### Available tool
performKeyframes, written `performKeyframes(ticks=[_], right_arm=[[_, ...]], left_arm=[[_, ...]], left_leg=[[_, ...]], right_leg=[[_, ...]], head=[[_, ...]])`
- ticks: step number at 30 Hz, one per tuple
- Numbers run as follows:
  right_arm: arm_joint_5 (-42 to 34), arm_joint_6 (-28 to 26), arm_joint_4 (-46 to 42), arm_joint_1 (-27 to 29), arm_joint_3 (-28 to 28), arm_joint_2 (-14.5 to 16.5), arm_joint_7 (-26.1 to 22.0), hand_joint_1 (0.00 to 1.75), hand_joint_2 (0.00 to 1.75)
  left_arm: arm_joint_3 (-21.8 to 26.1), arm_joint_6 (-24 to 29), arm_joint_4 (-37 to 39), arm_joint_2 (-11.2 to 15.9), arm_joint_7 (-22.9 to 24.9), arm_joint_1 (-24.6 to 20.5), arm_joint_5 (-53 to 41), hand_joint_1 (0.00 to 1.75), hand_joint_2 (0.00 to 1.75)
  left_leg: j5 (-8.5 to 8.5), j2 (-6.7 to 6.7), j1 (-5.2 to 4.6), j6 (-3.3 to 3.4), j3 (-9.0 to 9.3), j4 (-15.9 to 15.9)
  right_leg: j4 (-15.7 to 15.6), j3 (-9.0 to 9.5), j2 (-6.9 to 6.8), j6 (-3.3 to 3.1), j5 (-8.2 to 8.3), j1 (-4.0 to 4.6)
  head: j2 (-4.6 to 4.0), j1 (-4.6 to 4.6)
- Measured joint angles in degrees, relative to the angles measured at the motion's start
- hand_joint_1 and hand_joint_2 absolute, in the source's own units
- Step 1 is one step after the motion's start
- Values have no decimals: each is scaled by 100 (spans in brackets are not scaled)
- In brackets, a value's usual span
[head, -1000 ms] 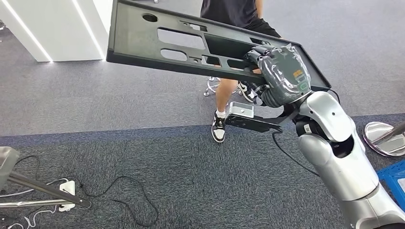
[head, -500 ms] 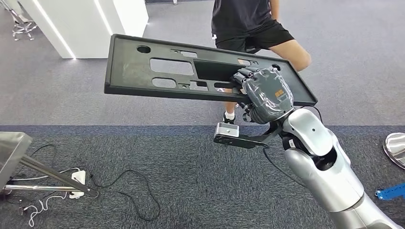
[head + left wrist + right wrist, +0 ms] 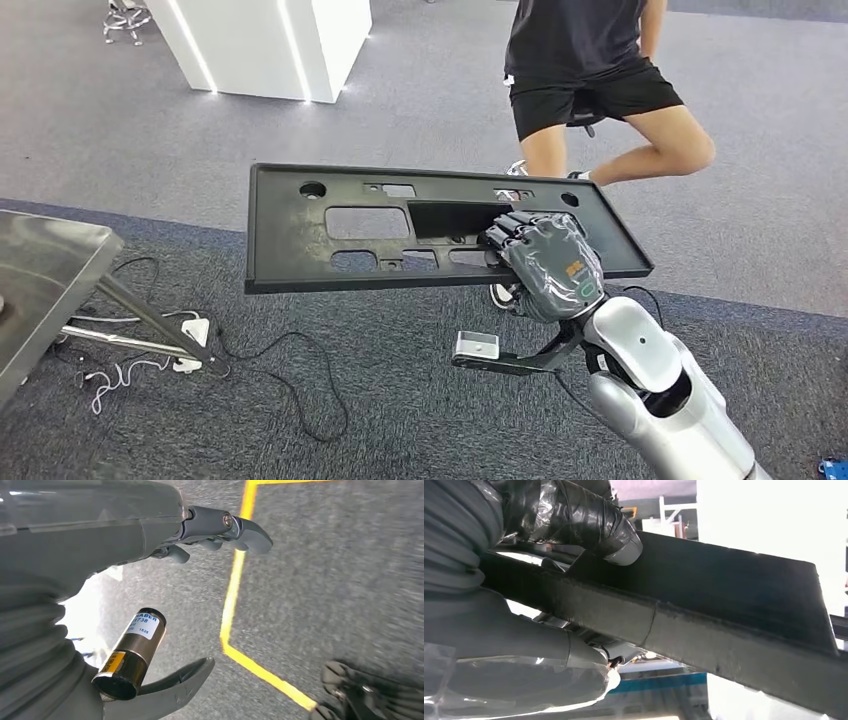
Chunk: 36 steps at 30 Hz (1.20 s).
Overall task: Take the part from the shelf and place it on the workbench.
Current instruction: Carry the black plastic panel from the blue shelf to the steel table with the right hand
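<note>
Black part [image 3: 400, 225] in right hand [image 3: 545, 265] — left hand [image 3: 150, 580] empty.

Grey carpet [image 3: 150, 130] is laid throughout; a white lit counter [image 3: 265, 45] is seen at 11 o'clock, cables [image 3: 280, 365] scattered at 7.

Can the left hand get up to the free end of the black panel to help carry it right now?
Probably not at once. The left hand hangs open over the floor, while the right hand grips the black panel alone. Nothing seems to block that free end.
</note>
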Motion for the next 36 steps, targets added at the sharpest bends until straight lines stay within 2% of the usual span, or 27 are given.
performKeyframes(ticks=[1,3,4,5,6,7,8,9,11,12,14,16,18,19,20,21,22,24,26,27,29,30,31,33,34,35,36], right_arm=[[23,-18,-27,61,-3,-42,-1,175,175],[63,-57,-74,210,-16,-170,-4,175,175],[76,-68,-92,301,-29,-241,-6,175,175],[78,-73,-107,395,-49,-315,-8,175,175],[67,-75,-129,484,-78,-384,-9,175,175],[47,-76,-158,563,-117,-447,-8,175,175],[23,-76,-198,635,-167,-509,-8,175,175],[4,-79,-238,704,-223,-564,-8,175,175],[30,-86,-327,868,-349,-673,-8,175,175],[69,-91,-364,951,-408,-715,-6,175,175],[180,-93,-436,1076,-505,-763,-2,175,175],[263,-92,-496,1134,-567,-783,3,175,175],[296,-90,-539,1175,-601,-800,5,175,175],[299,-89,-551,1195,-611,-808,6,175,175],[301,-88,-556,1215,-619,-814,6,175,175],[301,-88,-558,1231,-624,-818,5,175,175],[302,-88,-563,1242,-630,-820,5,175,175],[302,-88,-582,1249,-641,-823,4,175,175],[302,-87,-599,1250,-650,-825,4,175,175],[307,-84,-603,1251,-652,-825,6,175,175],[332,-76,-609,1254,-654,-825,14,175,175],[353,-73,-616,1258,-656,-825,21,175,175],[370,-73,-627,1263,-661,-831,28,175,175],[392,-73,-644,1302,-684,-865,43,175,175],[395,-70,-648,1340,-696,-893,54,175,175],[398,-62,-649,1388,-709,-921,62,175,175],[399,-47,-649,1430,-724,-944,68,175,175]], left_arm=[[0,57,53,10,15,-4,26,0,175],[-1,157,159,24,31,-28,104,0,175],[-2,195,205,30,37,-39,139,0,175],[-2,229,250,33,51,-44,171,0,175],[-2,262,292,37,74,-44,199,0,175],[-2,293,328,40,106,-41,222,0,175],[-2,329,361,42,143,-38,247,0,175],[-2,360,387,45,180,-38,266,0,175],[-2,423,428,59,237,-44,302,0,175],[-2,452,444,65,258,-40,316,0,175],[-1,499,478,70,287,-15,339,0,175],[1,529,502,74,303,0,345,0,175],[-1,548,514,83,305,-18,346,0,175],[-1,554,521,86,305,-29,346,0,175],[-2,556,529,88,305,-36,347,0,175],[-2,557,538,89,306,-38,347,0,175],[-2,557,546,89,307,-35,347,0,175],[-2,560,551,94,308,-31,347,0,175],[-2,563,553,104,306,-36,347,0,175],[-2,563,553,109,302,-38,346,0,175],[-2,547,555,122,280,-21,339,0,175],[-2,528,555,127,262,-8,327,0,175],[-2,504,555,130,239,2,311,0,175],[-2,462,555,133,194,2,262,0,175],[-3,446,555,135,176,-2,238,0,175],[-3,431,555,138,163,-4,207,0,175],[-4,413,555,139,156,-3,179,0,175]], left_leg=[[37,-46,26,16,35,-59],[73,-157,49,37,44,-95],[74,-226,51,38,37,-89],[73,-304,53,36,32,-77],[68,-384,58,30,29,-56],[57,-462,65,15,26,-28],[39,-538,74,-8,19,12],[17,-609,76,-37,-1,60],[-7,-739,82,-101,-64,136],[-1,-801,88,-134,-98,146],[9,-859,106,-196,-144,152],[-150,-595,100,-254,-254,380],[-517,-258,107,-307,-552,1033],[-685,-193,120,-327,-733,1413],[-767,-168,131,-339,-856,1674],[-744,-156,137,-343,-881,1740],[-612,-133,140,-336,-779,1555],[-262,38,121,-293,-344,748],[-92,197,68,-220,-46,171],[-91,212,41,-188,-17,86],[-56,79,43,-120,-5,41],[-28,12,54,-86,28,-12],[6,-43,71,-46,67,-65],[48,-156,86,3,108,-118],[54,-222,89,17,107,-116],[54,-305,89,19,106,-112],[50,-391,89,17,109,-102]], right_leg=[[175,-71,158,29,-116,-12],[822,-378,442,76,-455,-44],[1160,-548,483,98,-583,-56],[1356,-653,493,119,-610,-69],[1354,-665,497,138,-528,-84],[1139,-570,510,154,-351,-102],[759,-397,581,170,-141,-129],[401,-229,715,184,-2,-153],[-11,-43,916,164,99,-175],[-28,-37,930,135,79,-160],[-65,-27,790,51,107,-153],[-128,3,650,-34,136,-157],[-155,17,493,-83,141,-131],[-156,17,405,-92,136,-118],[-156,17,318,-97,131,-108],[-155,19,233,-99,125,-101],[-154,26,157,-97,119,-97],[-154,55,17,-81,100,-87],[-155,84,-103,-37,76,-70],[-158,96,-158,-8,67,-67],[-170,125,-253,56,50,-73],[-139,134,-196,82,12,-81],[-19,97,-64,100,-80,-96],[564,-157,307,116,-399,-123],[952,-354,417,124,-563,-134],[1255,-519,468,136,-646,-136],[1382,-609,489,148,-622,-140]], head=[[0,1],[0,-1],[0,0],[0,1],[0,0],[0,0],[0,1],[0,1],[0,0],[0,-2],[0,-3],[0,-14],[0,-25],[0,-25],[0,-25],[0,-25],[0,-26],[0,-26],[0,-25],[0,-23],[0,-23],[0,-19],[0,-20],[0,-17],[0,-19],[0,-17],[0,-17]])
